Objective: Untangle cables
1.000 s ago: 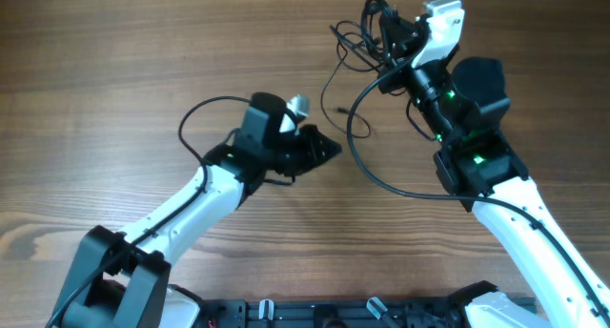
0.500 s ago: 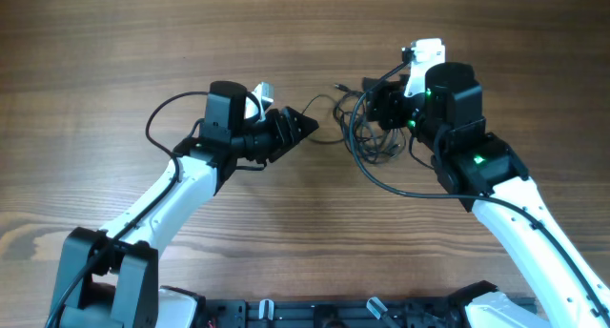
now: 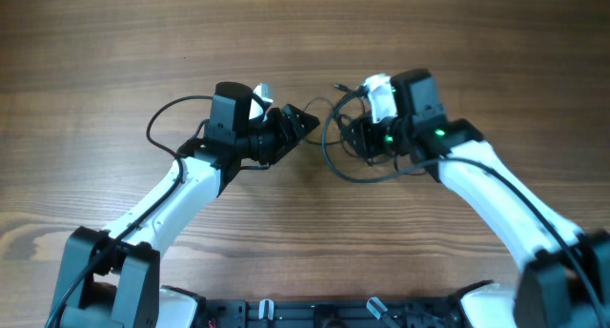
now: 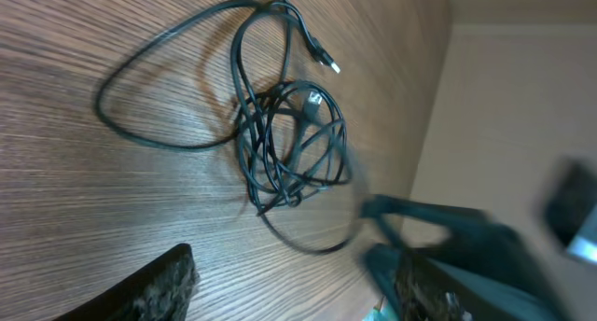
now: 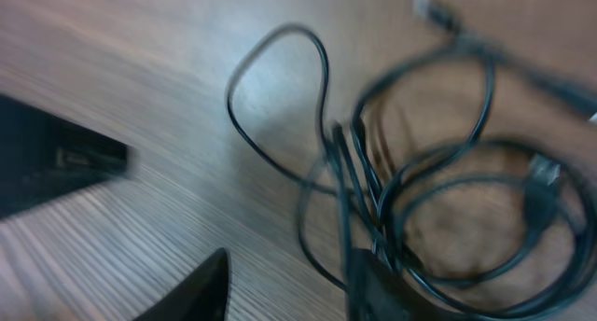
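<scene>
The cables (image 3: 335, 145) lie as a tangled black bundle on the wooden table, between my two grippers. In the left wrist view the cables (image 4: 289, 148) form a knot of small coils with one wide loop to the left and a plug end (image 4: 322, 56) at the top. My left gripper (image 3: 303, 121) stands open just left of the bundle, and nothing sits between its fingers (image 4: 163, 282). My right gripper (image 3: 356, 135) is open over the bundle's right side. Several strands of the cables (image 5: 420, 200) cross its right finger (image 5: 373, 284), while bare wood shows between the jaws.
A thick black arm wire (image 3: 164, 118) loops out from the left arm. The right arm (image 4: 466, 242) appears blurred at the lower right of the left wrist view. A black rail (image 3: 362, 314) runs along the table's near edge.
The right arm swung from the far right down to the middle, bringing the cables onto the table. Both grippers, shut a second ago, now stand open. The left gripper moved slightly up and left.
</scene>
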Robot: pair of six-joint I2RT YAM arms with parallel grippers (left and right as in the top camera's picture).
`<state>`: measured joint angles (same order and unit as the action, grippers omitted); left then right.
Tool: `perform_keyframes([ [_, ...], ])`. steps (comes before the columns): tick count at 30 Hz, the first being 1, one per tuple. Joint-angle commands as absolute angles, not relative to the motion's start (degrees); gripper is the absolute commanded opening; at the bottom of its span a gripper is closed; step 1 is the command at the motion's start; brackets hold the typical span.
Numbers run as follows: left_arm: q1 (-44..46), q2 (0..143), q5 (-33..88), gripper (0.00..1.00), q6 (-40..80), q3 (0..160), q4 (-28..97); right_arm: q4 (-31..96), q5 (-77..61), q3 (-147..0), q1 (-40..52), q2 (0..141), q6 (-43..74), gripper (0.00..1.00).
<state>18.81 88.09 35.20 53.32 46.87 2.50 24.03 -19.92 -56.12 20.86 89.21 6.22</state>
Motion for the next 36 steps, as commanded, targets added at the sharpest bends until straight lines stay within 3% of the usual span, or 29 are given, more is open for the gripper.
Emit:
perform_keyframes([
  [1, 18.9, 88.09, 33.26, 0.72, 54.46, 47.16, 2.46, 24.73, -21.85, -55.51, 20.99, 94.43, 7.66, 0.36],
  [5, 18.9, 88.09, 32.16, 0.75, 54.46, 47.16, 2.5, 24.97, -22.39, -56.34, 20.99, 92.92, 7.64, 0.25],
  [8, 18.9, 88.09, 31.59, 0.75, 54.46, 47.16, 2.94, 24.99, -23.03, -57.93, 20.97, 90.15, 7.68, 0.07],
  [9, 18.9, 88.09, 31.24, 0.76, 54.46, 47.16, 3.44, 25.26, -23.0, -58.35, 20.99, 88.75, 7.68, 0.07],
  [11, 18.9, 88.09, 30.92, 0.78, 54.46, 47.16, 4.56, 26.44, -22.74, -58.46, 20.97, 86.19, 7.7, 0.48],
  [12, 18.92, 88.09, 30.81, 0.79, 54.46, 47.16, 5.13, 27.51, -22.7, -58.46, 20.99, 85.43, 7.68, 0.55],
  [17, 18.92, 88.09, 30.06, 0.82, 54.46, 47.16, 6.9, 34.0, -20.14, -58.13, 20.99, 85.01, 7.66, 0.57],
  [25, 19.62, 88.09, 30.09, 0.85, 54.46, 47.16, 7.16, 28.08, -23.16, -53.87, 22.46, 91.64, 7.66, 0.6],
  [26, 20.05, 88.09, 30.09, 0.87, 54.46, 47.16, 7.16, 25.93, -25.17, -53.87, 22.61, 92.55, 7.66, 0.57],
  [30, 21.06, 88.09, 30.09, 0.91, 51.64, 47.16, 7.68, 17.19, -36.91, -54.7, 22.39, 93.12, 7.7, 0.07],
  [36, 20.23, 88.09, 31.66, 1.0, 49.71, 47.16, 10.68, 22.81, -38.41, -67.07, 20.71, 87.2, 7.66, 0.04],
])
